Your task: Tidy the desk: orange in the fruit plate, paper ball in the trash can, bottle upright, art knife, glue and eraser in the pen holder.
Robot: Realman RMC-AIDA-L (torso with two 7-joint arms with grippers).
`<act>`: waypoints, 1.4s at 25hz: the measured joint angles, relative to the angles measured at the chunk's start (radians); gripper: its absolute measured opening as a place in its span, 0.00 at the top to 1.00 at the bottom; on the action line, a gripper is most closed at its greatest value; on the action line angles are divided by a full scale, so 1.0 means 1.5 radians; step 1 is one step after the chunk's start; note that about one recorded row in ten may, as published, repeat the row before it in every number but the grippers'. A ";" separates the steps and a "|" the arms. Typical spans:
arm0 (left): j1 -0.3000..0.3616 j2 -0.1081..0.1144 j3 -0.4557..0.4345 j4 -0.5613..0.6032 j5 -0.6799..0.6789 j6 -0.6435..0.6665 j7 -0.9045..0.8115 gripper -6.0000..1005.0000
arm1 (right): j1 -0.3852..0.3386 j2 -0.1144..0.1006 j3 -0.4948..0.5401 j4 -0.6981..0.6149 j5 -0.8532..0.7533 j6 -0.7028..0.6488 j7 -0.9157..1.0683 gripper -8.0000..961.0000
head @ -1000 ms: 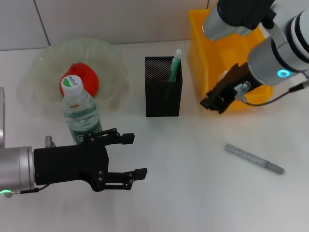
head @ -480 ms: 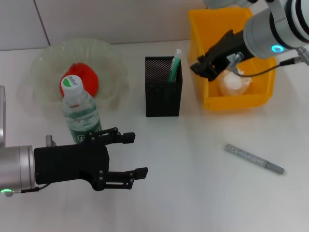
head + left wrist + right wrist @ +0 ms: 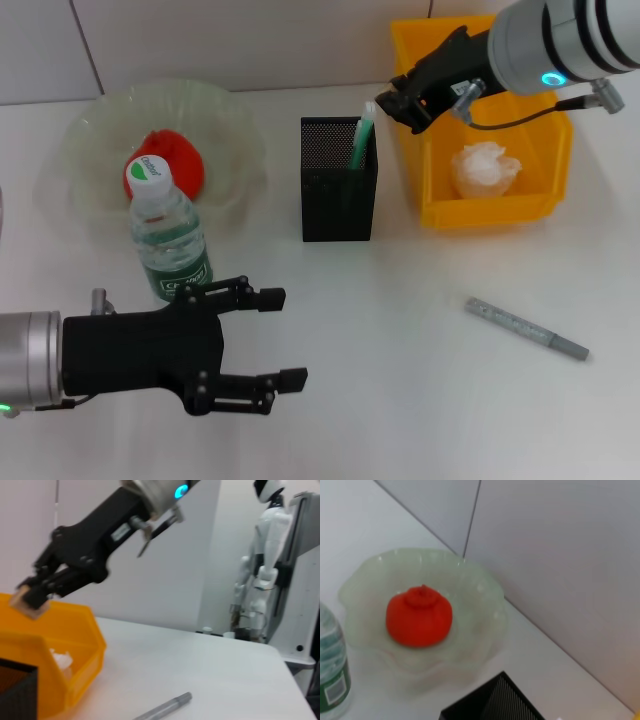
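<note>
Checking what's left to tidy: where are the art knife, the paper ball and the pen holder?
art knife (image 3: 527,328): head view, middle of its grey body.
paper ball (image 3: 484,167): head view, centre of the white wad.
pen holder (image 3: 338,205): head view, front mesh wall.

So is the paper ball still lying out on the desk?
No, the paper ball sits inside the yellow bin, while only the grey art knife lies loose on the desk.
</note>
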 joint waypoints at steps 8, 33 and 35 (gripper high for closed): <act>0.006 0.002 -0.007 0.011 0.000 0.056 0.000 0.14 | 0.002 0.000 -0.002 0.059 0.054 0.070 -0.038 0.86; 0.008 0.000 -0.012 0.026 -0.015 0.096 0.000 0.14 | 0.009 0.001 -0.036 0.182 0.100 0.185 -0.095 0.86; 0.008 0.001 -0.012 0.026 -0.015 0.095 0.000 0.14 | 0.010 0.001 -0.044 0.183 0.101 0.187 -0.095 0.86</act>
